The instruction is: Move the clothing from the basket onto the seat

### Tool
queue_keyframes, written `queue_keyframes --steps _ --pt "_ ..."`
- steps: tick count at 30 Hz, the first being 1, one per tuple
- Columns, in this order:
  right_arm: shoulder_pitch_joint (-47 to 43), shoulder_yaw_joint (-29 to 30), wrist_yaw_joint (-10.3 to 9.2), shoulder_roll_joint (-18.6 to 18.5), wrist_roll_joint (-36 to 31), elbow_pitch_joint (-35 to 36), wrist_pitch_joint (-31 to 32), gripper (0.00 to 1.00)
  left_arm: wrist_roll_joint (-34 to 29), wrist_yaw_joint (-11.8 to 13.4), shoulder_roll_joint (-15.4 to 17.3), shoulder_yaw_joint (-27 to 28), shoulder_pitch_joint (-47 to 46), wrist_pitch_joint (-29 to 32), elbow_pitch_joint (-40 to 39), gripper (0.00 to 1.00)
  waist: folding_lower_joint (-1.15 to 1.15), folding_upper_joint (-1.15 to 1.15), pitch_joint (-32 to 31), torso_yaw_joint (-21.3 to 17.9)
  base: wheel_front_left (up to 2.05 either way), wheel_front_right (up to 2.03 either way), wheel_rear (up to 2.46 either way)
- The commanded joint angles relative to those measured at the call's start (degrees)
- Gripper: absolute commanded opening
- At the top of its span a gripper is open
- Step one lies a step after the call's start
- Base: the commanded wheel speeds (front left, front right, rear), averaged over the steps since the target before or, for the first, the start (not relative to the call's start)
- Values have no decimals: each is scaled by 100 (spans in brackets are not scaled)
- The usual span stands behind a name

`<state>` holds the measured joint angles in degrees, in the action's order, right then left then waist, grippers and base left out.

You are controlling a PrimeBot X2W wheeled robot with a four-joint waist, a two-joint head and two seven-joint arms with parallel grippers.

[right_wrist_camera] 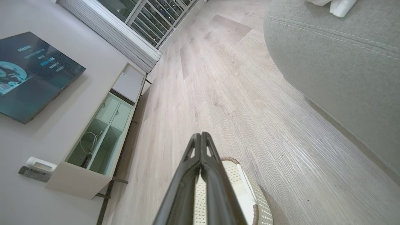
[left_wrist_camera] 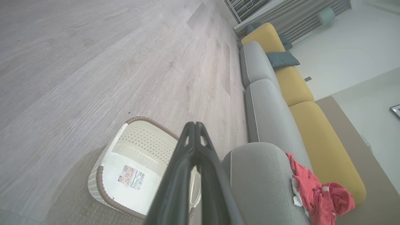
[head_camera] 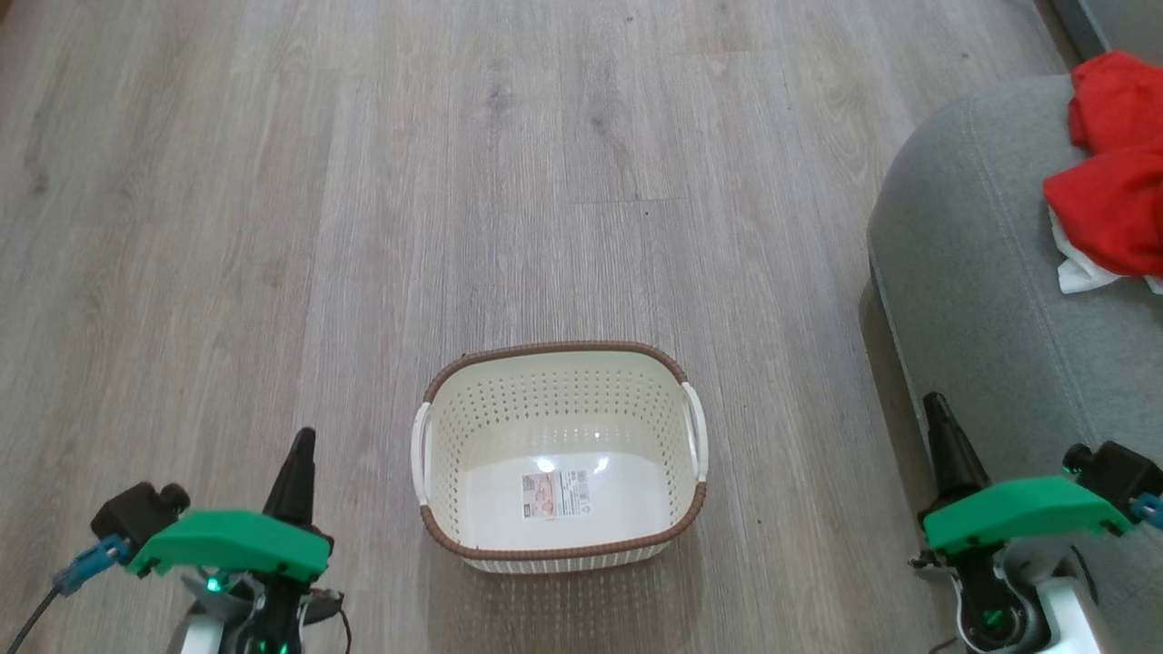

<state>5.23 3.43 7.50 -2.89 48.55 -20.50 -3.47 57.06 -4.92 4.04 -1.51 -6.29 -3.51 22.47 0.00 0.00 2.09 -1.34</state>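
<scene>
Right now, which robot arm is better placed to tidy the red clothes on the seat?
Probably right. The right gripper sits beside the seat where the clothing lies; the left gripper is on the far side of the empty basket. Both are shut.

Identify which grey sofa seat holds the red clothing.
The end seat beside the basket; the red clothing lies on its top, none on the two farther grey seats.

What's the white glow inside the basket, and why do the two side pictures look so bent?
Head view: the glow is light glare on the glossy bottom of the basket, just above its label. Left wrist view: a wide lens tilts the floor and curves the seat; the left tool looms large. Right wrist view: same bending, the right tool soft up close.
</scene>
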Motion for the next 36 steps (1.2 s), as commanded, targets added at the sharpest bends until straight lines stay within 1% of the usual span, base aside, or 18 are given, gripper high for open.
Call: queue_keyframes --steps 1,34,36 --pt "152 -25 0 -3 170 236 39 0 136 -43 22 173 -130 44 -222 0 0 0 -3 3 0 0 0" --pt "119 171 -1 0 2619 476 598 0 2107 -168 -59 542 -49 604 -583 0 0 0 -113 79 0 0 0" --pt "118 176 -1 0 2691 483 615 0 2165 -172 -61 553 -46 620 -594 0 0 0 -116 82 0 0 0"
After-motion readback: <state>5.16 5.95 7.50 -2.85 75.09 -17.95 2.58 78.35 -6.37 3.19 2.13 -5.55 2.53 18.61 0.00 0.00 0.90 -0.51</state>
